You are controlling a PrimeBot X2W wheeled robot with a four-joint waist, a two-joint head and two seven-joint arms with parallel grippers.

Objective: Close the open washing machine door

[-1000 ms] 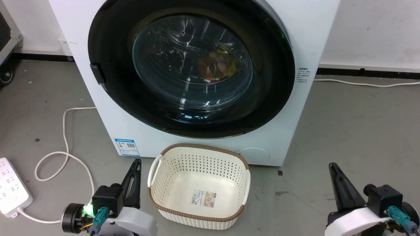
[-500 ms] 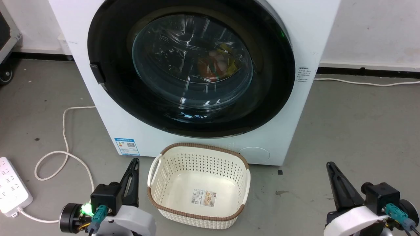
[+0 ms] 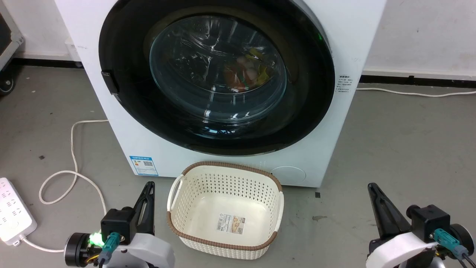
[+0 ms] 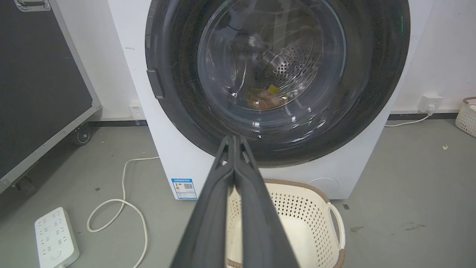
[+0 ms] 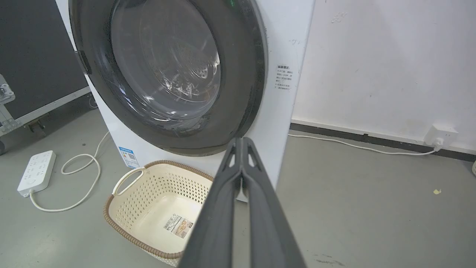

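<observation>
The washing machine door [image 3: 308, 111] lies flat against the white machine front, its glossy black rim around the bulging glass window [image 3: 217, 70]. Coloured laundry [image 3: 245, 74] shows through the glass. A black latch tab [image 3: 110, 82] sits on the rim's left side. My left gripper [image 3: 150, 185] is low at the left, shut and empty, well short of the door [image 4: 372, 93]. My right gripper [image 3: 370, 185] is low at the right, also shut and empty. Both pairs of fingers [image 4: 233, 138] [image 5: 241, 140] are pressed together, pointing toward the door [image 5: 245, 74].
An empty cream basket [image 3: 174, 193] with a brown rim stands on the floor just before the machine, between my grippers. A white power strip [image 3: 13, 214] and looped cord [image 3: 72, 156] lie at the left. A black wheeled case [image 4: 37, 93] stands further left.
Both grippers have eased slightly leftward in the head view. The door has kept its place against the machine.
</observation>
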